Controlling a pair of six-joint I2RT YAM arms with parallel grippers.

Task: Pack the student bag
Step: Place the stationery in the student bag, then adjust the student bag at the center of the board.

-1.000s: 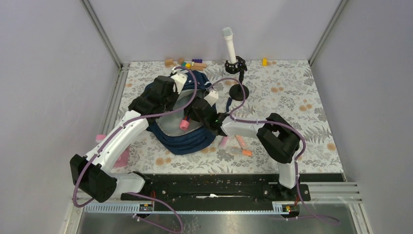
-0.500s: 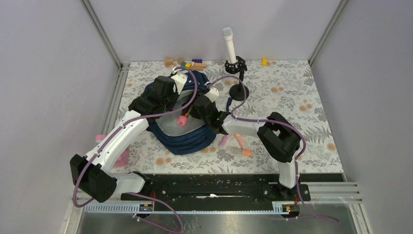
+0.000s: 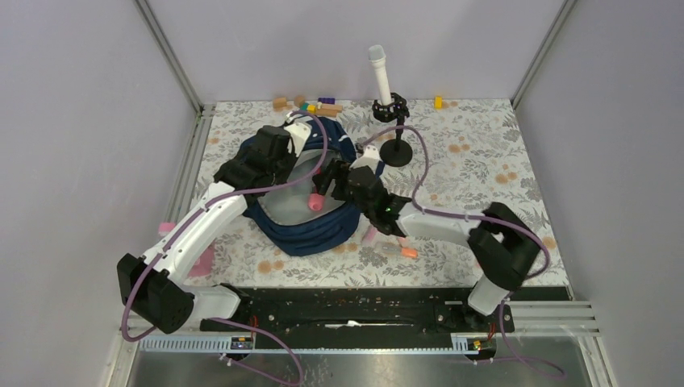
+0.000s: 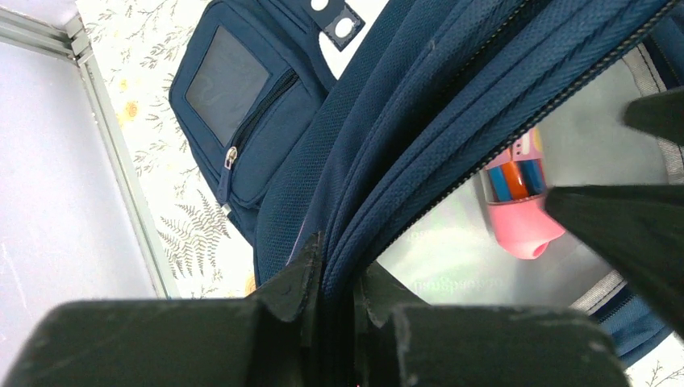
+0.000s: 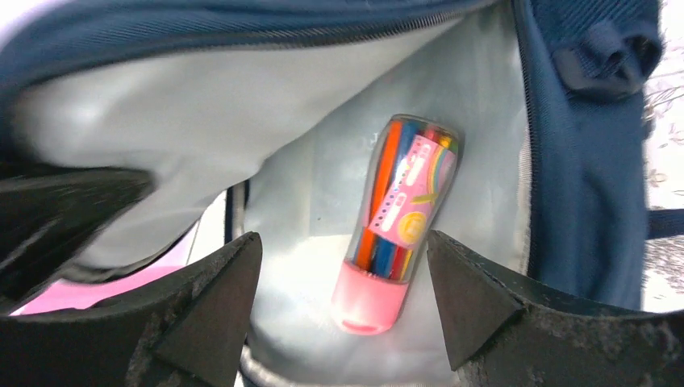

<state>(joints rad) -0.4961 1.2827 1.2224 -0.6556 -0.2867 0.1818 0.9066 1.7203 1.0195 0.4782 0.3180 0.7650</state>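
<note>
The student bag (image 3: 306,234), a navy backpack, lies open on the floral mat and shows its grey lining (image 5: 306,185). My left gripper (image 3: 305,133) is shut on the bag's zippered rim (image 4: 339,266) and holds it up. A clear pen case (image 5: 399,218) with a pink cap and coloured pens lies loose on the lining inside the bag. My right gripper (image 5: 345,242) hovers open just over its pink end, both fingers clear of it. From above, the pen case (image 3: 316,200) shows in the bag mouth beside the right gripper (image 3: 329,189).
Loose pink and orange markers (image 3: 395,242) lie on the mat right of the bag. A white cylinder on a black stand (image 3: 381,76) rises behind it. Coloured blocks (image 3: 310,105) sit along the back edge, and a pink item (image 3: 202,262) lies near the left arm.
My right gripper has opened and let go of the pen case, which now rests inside the bag. The right arm's elbow swung out to the right. The left gripper has not moved.
</note>
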